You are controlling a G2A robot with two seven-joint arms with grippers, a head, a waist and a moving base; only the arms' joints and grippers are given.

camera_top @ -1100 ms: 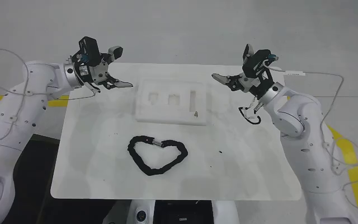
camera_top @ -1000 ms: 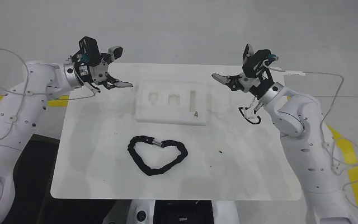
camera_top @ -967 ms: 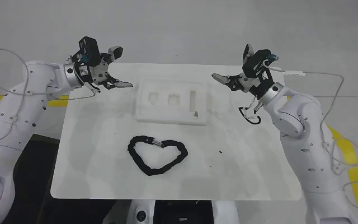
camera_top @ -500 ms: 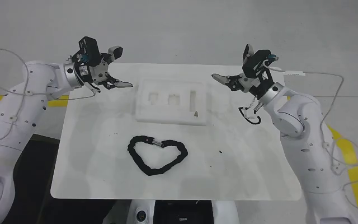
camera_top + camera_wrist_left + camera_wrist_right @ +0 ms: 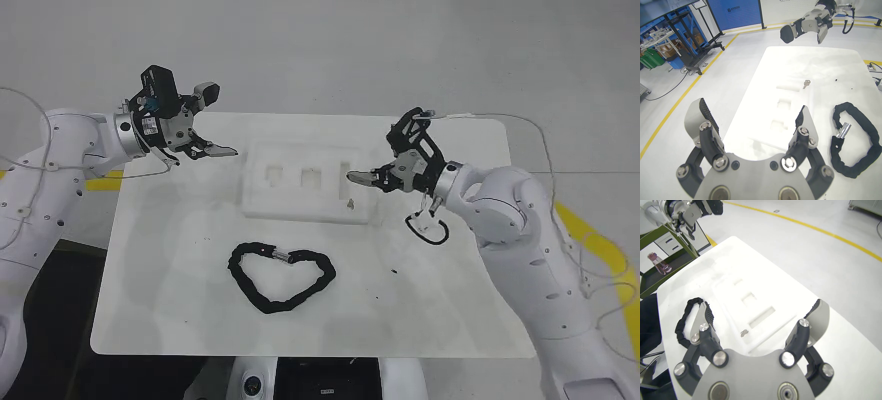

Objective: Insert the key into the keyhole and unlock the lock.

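R hand [image 5: 762, 308] open, still high above key [image 5: 351, 203] on foam tray's [image 5: 262, 205] right end. L hand [image 5: 751, 108] open over desk's [image 5: 450, 300] far-left corner. Chain lock [image 5: 280, 277] lies near-centre.

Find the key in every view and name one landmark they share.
Top view: key on the tray, at its near right corner, by the long slot.
Left wrist view: key on the tray, just beyond the long slot.
Right wrist view: key on the tray, beside the long slot.
Shared landmark: the long slot.
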